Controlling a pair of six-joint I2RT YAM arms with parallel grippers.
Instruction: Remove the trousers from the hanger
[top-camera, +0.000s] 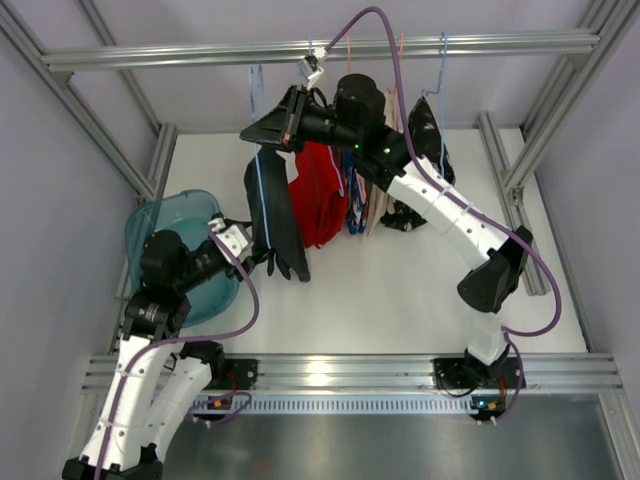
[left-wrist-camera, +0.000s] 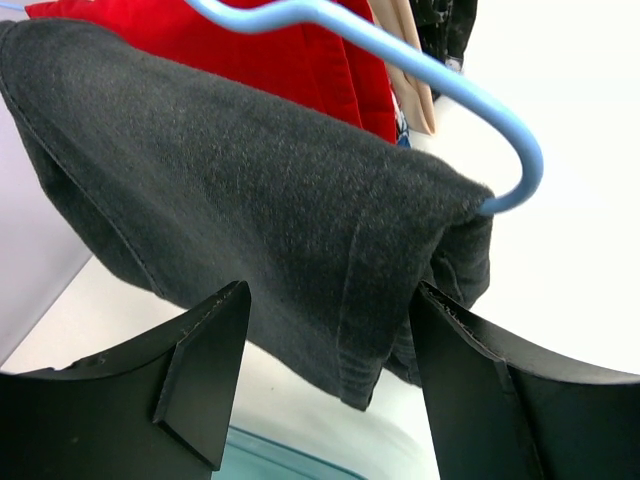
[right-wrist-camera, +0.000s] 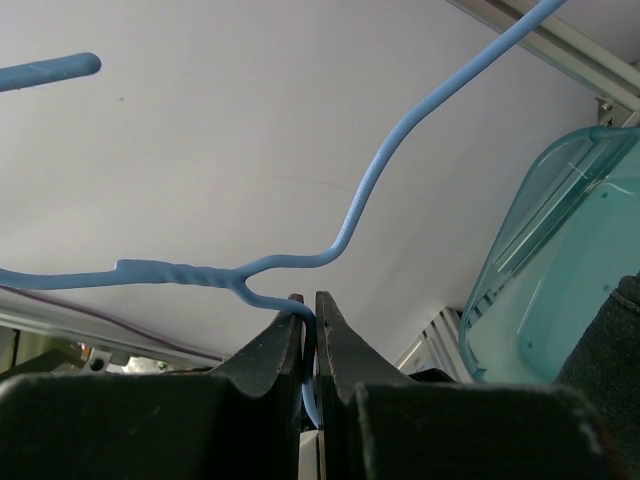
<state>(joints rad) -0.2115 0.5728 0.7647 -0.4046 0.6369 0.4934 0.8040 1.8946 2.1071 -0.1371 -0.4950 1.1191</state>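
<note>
The black trousers (top-camera: 275, 215) hang draped over a light blue wire hanger (top-camera: 258, 170) under the top rail. The red trousers (top-camera: 320, 200) hang just right of them. My right gripper (top-camera: 252, 132) is shut on the blue hanger's wire near its neck; the right wrist view shows the wire (right-wrist-camera: 350, 210) pinched between the jaws (right-wrist-camera: 309, 305). My left gripper (top-camera: 268, 260) is open at the lower end of the black trousers. In the left wrist view the black cloth (left-wrist-camera: 250, 200) hangs between and just beyond the fingers (left-wrist-camera: 330, 330), with the hanger's bend (left-wrist-camera: 520, 170) and red cloth (left-wrist-camera: 290, 50) behind.
A teal plastic bin (top-camera: 185, 250) sits at the left by my left arm and shows in the right wrist view (right-wrist-camera: 560, 270). Beige and dark garments (top-camera: 385, 195) hang on other hangers to the right of the red trousers. Aluminium frame rails (top-camera: 320, 48) surround the white table.
</note>
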